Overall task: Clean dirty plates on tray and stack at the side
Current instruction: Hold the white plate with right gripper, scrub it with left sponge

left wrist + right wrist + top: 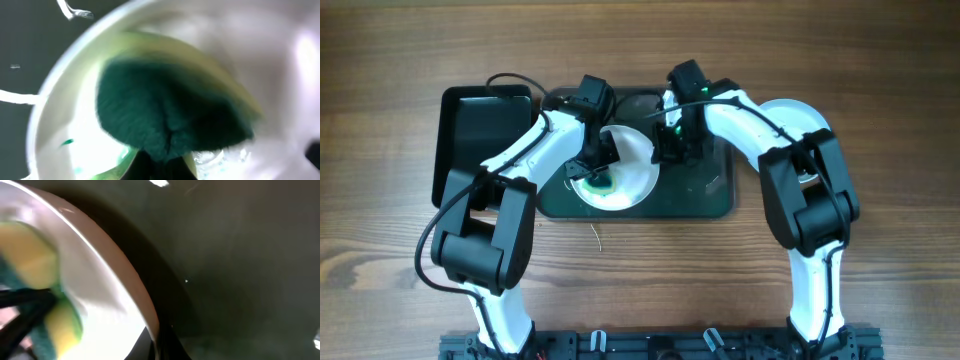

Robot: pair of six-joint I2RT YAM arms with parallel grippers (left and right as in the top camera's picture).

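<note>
Tray: the dark tray lay mid-table and held one white plate in its left half; its right half was bare.
White plate: it stood tilted, its right edge lifted off the tray floor, with a teal-green smear on its lower left face.
Left gripper: the left gripper was clamped tight on a sponge and pressed it against the plate's face.
Right gripper: the right gripper was closed on the plate's right rim.
Tub: the black tub sat just beside the tray's left end; nothing showed inside it.
Pale plate: a pale plate lay on the table right of the tray, mostly hidden under the right arm.
Left wrist only: the sponge's dark green scrub side edged in yellow, and small teal flecks on the plate.
Right wrist only: the plate's rim raised over the dark tray floor, and the sponge's yellow body.
</note>
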